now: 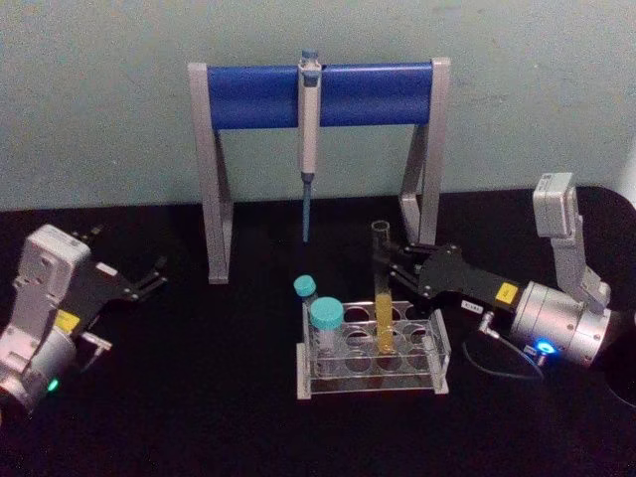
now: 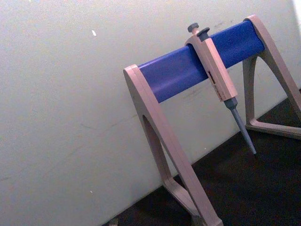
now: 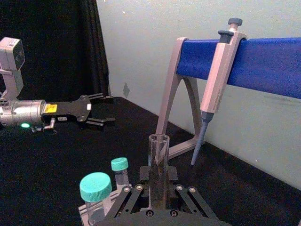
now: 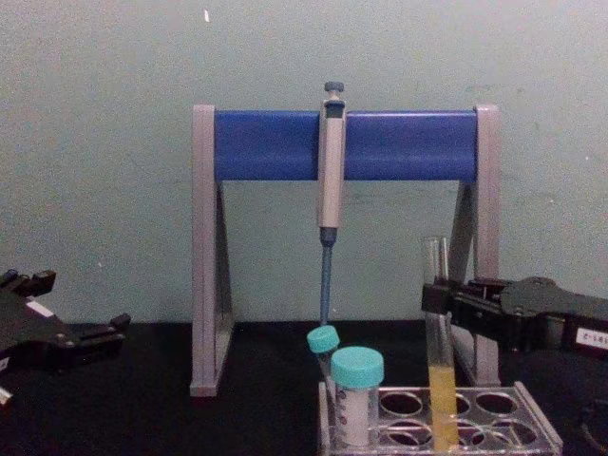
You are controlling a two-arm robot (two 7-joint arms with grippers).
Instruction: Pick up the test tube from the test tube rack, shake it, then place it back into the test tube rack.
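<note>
Chest view: right tool [image 4: 442,296] clamps the slim clear glass test tube [image 4: 443,380], upright in the translucent holed test tube rack [image 4: 537,432] at the counter's [image 1: 199,397] front; left tool [image 1: 149,278] gapes near the left edge.

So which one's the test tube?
Before the blue-barred pipette stand sits a low translucent rack. The test tube stands there, clasped by the jaws of the right gripper; the left gripper rests far left. Unlike the teal-capped vials, it is tall, uncapped, holding yellow-orange liquid.
</note>
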